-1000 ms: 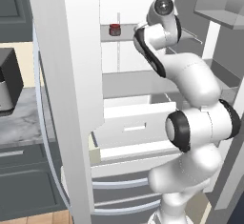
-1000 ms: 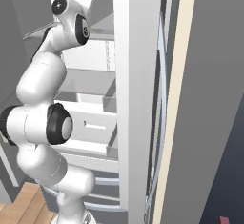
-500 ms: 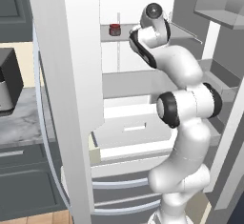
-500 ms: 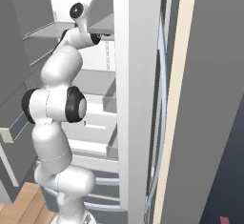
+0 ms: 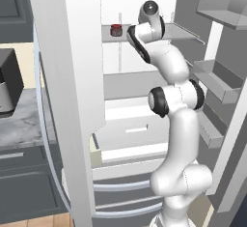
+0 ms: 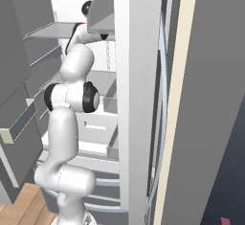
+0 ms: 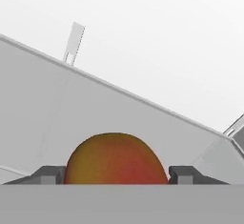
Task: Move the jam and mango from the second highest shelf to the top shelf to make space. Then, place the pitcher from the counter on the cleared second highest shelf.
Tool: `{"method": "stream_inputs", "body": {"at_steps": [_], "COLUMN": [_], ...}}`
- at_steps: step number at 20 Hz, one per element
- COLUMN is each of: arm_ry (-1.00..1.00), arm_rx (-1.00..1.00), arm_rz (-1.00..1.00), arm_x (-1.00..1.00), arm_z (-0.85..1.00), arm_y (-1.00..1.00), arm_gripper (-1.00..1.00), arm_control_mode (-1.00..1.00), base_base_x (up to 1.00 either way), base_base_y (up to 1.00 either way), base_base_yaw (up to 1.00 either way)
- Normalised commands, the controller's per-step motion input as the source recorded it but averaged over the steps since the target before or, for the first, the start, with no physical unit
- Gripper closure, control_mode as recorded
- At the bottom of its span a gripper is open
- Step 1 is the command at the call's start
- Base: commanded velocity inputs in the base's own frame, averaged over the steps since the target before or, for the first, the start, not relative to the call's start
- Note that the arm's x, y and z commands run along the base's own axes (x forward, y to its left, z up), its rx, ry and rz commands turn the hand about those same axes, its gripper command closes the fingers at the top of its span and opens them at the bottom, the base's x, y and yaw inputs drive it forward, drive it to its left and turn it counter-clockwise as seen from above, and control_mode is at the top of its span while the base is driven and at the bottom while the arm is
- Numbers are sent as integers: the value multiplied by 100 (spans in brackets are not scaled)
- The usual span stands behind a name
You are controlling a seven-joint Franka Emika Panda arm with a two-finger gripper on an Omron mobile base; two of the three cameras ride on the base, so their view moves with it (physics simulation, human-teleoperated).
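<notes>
Gripping mango (image 7: 115,158), long axis across hand (image 7: 116,175) fingers.

Red-orange mango (image 7: 115,158) sat between the jaws over a grey shelf (image 7: 57,118), dark-red jam (image 5: 116,29) stood upright on top shelf (image 5: 183,32).

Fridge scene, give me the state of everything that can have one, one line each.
fridge door, open
jam, upright on the top shelf, lid on
mango, held between the fingertips
gripper, shut on the mango
drawer, closed
</notes>
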Motion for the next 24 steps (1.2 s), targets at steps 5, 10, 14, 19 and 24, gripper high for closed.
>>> {"method": "stream_inputs", "body": {"at_steps": [5, 10, 14, 19, 24], "arm_ry": [-3, -13, -32, -43, -35], "arm_rx": [-1, -4, -5, -3, -3], "arm_rz": [0, 0, 0, 0, 0], "arm_x": [12, -6, -11, -19, -62], "arm_z": [-53, -61, -71, -34, -14], "arm_y": [0, 0, 0, 0, 0], "arm_gripper": [-100, -100, -100, -100, -100], "arm_control_mode": [-100, -100, -100, -100, -100], "base_base_x": [0, 0, 0, 0, 0], "base_base_y": [0, 0, 0, 0, 0], "base_base_yaw": [0, 0, 0, 0, 0]}}
